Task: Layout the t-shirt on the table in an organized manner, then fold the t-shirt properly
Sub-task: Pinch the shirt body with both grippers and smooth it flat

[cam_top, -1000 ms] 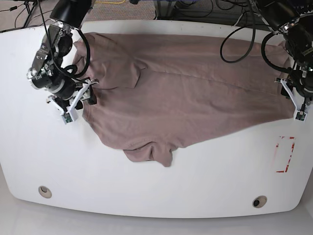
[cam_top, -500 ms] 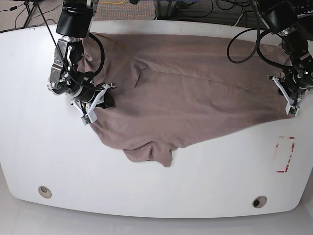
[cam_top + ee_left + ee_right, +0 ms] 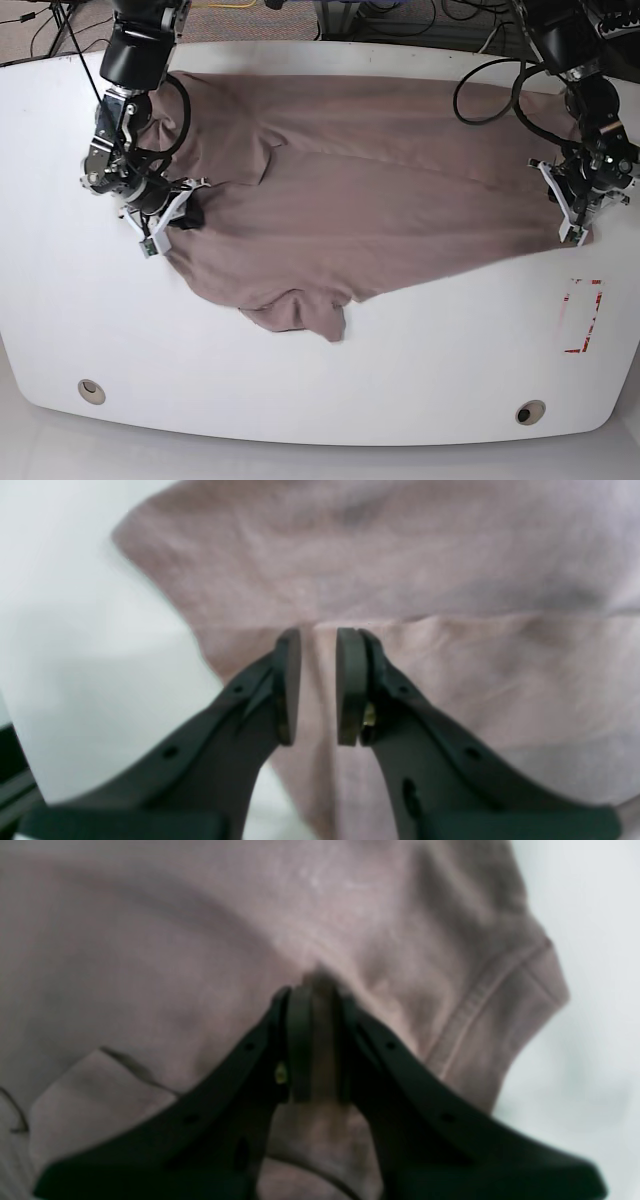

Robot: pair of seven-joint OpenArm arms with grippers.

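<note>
T-shirt: the t-shirt (image 3: 380, 190) lies spread over the upper middle of the base view, wrinkled, with one sleeve hanging toward the lower centre of the frame.
Table: the table (image 3: 300, 390) is white and glossy; its lower half is bare.
Right gripper: the right gripper (image 3: 316, 1040) is at the left side of the base view, at the left edge of the cloth. In its wrist view the two pads are nearly together and a small ridge of the fabric is pinched between them.
Left gripper: the left gripper (image 3: 318, 685) is at the right side of the base view, at the right edge of the cloth. In its wrist view the pads stand close with a narrow gap, and a fold of fabric lies below them; they do not clamp it.
Tape: a red-white tape rectangle (image 3: 583, 315) is at the lower right, just apart from the shirt.
Holes: one grommet hole (image 3: 91, 390) is at the lower left and another grommet hole (image 3: 530, 411) at the lower right.
</note>
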